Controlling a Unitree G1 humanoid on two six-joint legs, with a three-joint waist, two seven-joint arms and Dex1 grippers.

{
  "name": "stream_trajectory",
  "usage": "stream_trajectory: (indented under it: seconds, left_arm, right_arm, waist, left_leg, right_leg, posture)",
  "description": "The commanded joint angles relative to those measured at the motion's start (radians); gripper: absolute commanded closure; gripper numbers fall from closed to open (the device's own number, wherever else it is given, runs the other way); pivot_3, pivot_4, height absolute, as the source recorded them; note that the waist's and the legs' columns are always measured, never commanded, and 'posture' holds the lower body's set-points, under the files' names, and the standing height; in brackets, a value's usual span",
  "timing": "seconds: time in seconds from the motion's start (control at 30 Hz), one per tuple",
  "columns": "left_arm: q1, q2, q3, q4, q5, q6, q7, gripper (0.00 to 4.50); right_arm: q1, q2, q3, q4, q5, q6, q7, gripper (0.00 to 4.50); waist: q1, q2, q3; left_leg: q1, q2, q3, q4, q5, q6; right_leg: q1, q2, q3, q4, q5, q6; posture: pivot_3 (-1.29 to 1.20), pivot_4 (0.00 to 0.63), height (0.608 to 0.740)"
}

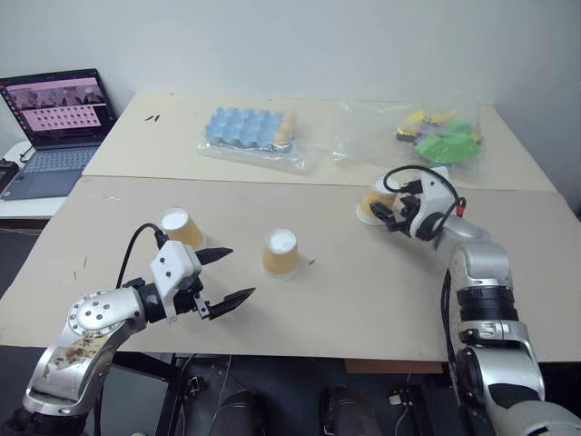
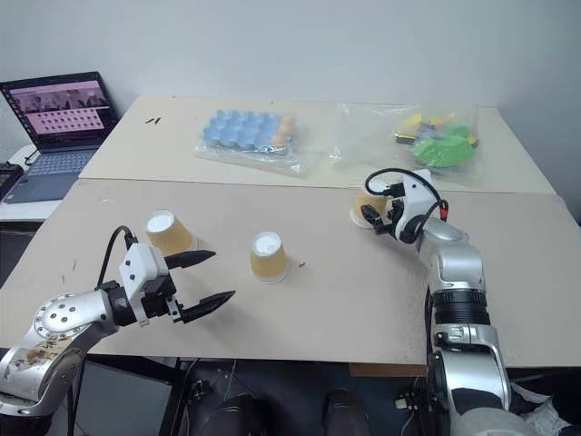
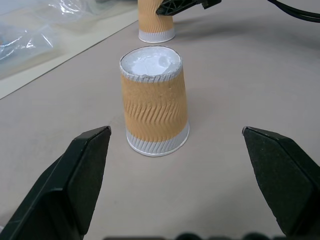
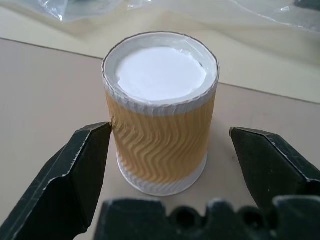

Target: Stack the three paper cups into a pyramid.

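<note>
Three tan paper cups stand upside down on the table, white bottoms up, and no pyramid stands. The left cup [image 1: 180, 227] sits just behind my left gripper [image 1: 240, 272], which is open and points toward the middle cup [image 1: 280, 252]. In the left wrist view that middle cup [image 3: 155, 107] stands ahead of the spread fingers [image 3: 75, 175], untouched. My right gripper [image 1: 390, 215] is open at the right cup [image 1: 371, 203], partly covering it. In the right wrist view this cup [image 4: 160, 115] stands between the two open fingers [image 4: 75, 170] with a gap only on the right.
A laptop [image 1: 59, 118] sits on a side table at the far left. On the rear table lie a blue egg-tray-like item in plastic [image 1: 250, 132] and a clear bag of green and yellow things [image 1: 436, 136]. The table's front edge [image 1: 300, 352] runs close to my arms.
</note>
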Motion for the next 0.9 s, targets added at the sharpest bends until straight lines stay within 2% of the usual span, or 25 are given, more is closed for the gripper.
stream_trajectory:
  seconds: [0.03, 0.47, 0.77, 0.8, 0.9]
  left_arm:
    - [0.000, 0.001, 0.020, -0.028, -0.005, -0.005, 0.004, 0.00]
    - [0.015, 0.002, 0.025, -0.037, -0.004, -0.004, 0.016, 0.00]
    - [0.020, 0.007, 0.029, -0.037, -0.005, -0.001, 0.015, 0.00]
    - [0.020, 0.007, 0.029, -0.035, -0.004, -0.002, 0.014, 0.00]
    - [0.019, 0.008, 0.030, -0.033, -0.003, -0.001, 0.015, 0.00]
  right_arm:
    - [-0.064, 0.007, -0.009, 0.049, -0.014, -0.074, -0.028, 0.07]
    - [-0.215, 0.037, -0.015, 0.366, -0.056, -0.262, -0.103, 0.07]
    - [-0.271, 0.045, -0.042, 0.460, -0.042, -0.320, -0.105, 0.07]
    - [-0.273, 0.046, -0.043, 0.462, -0.043, -0.323, -0.102, 0.59]
    - [-0.274, 0.047, -0.045, 0.459, -0.042, -0.328, -0.088, 1.47]
  waist:
    - [-0.001, 0.000, 0.000]
    - [-0.005, 0.000, 0.000]
    - [-0.008, 0.001, 0.000]
    - [-0.009, 0.001, 0.000]
    - [-0.010, 0.001, 0.000]
  left_leg:
    - [0.000, 0.000, 0.000, 0.000, 0.000, 0.000]
    - [0.000, 0.000, 0.001, 0.000, 0.000, 0.000]
    - [0.000, 0.000, 0.002, 0.000, 0.000, 0.000]
    - [0.000, 0.000, 0.002, 0.000, 0.000, 0.000]
    - [0.000, 0.000, 0.002, 0.000, 0.000, 0.000]
  right_leg:
    - [0.000, 0.000, 0.000, 0.000, 0.000, 0.000]
    - [0.000, 0.000, 0.000, 0.001, 0.000, 0.000]
    - [0.000, 0.000, 0.001, 0.001, 0.000, 0.000]
    - [0.000, 0.000, 0.001, 0.001, 0.000, 0.000]
    - [0.000, 0.000, 0.001, 0.001, 0.000, 0.000]
  posture:
    - [0.00, 0.150, 0.712]
    - [0.00, 0.150, 0.712]
    - [0.00, 0.150, 0.712]
    - [0.00, 0.150, 0.712]
    - [0.00, 0.150, 0.712]
